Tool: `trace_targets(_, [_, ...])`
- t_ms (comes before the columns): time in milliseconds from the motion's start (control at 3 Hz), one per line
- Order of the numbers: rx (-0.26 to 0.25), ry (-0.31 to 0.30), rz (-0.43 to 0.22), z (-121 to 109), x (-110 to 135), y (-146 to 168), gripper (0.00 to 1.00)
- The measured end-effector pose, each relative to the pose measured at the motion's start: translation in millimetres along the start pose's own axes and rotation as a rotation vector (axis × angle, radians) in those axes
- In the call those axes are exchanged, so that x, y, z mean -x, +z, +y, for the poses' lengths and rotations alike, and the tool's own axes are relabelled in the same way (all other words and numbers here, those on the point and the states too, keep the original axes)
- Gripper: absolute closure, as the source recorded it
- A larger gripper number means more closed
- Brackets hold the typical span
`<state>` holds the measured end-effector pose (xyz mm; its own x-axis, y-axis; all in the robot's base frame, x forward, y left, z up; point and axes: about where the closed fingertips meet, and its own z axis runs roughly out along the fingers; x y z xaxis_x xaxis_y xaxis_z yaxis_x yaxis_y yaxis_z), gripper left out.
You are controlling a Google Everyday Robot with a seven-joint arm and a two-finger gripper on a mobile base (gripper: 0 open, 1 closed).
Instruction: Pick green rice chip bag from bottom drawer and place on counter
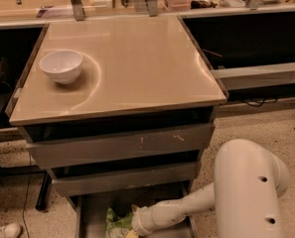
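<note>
The green rice chip bag (pixel 118 221) lies in the open bottom drawer (pixel 90 212), near the frame's lower edge, and is partly covered by my arm. My gripper (pixel 131 231) reaches down into the drawer from the right. It sits right at the bag's right side and is mostly hidden behind my wrist. My white arm (pixel 246 187) fills the lower right. The beige counter (pixel 137 58) is above the drawers.
A white bowl (pixel 61 66) stands on the counter's left part. Two shut grey drawers (pixel 122 148) sit above the open one. A shelf with clutter runs along the back. A cable and a shoe (pixel 5 230) lie on the speckled floor at left.
</note>
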<state>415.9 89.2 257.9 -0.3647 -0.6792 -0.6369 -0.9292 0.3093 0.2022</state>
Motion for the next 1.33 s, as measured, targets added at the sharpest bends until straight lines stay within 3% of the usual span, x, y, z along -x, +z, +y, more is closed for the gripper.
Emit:
trace_targets(333, [-0.020, -0.016, -0.051, -25.4, 0.6, 28.0, 0.00])
trace_targets(1333, [-0.084, 0.037, -0.105, -40.7, -22.3, 81.2, 0.00])
